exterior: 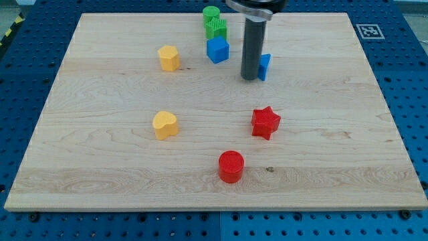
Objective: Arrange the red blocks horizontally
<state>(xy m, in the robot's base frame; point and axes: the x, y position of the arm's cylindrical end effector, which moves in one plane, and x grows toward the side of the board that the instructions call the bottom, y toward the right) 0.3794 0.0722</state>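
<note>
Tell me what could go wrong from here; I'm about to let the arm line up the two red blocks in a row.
1. My tip sits right beside a blue block, far from both reds, so leaving carelessly may shove it.
2. The red star has points; an off-centre push may spin it rather than slide it.
3. The red cylinder lies near the board's bottom edge, so a downward push could send it off.

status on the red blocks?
My tip at the view's top, beside a blue block. Red star and red cylinder untouched, diagonal. Nothing between them.
</note>
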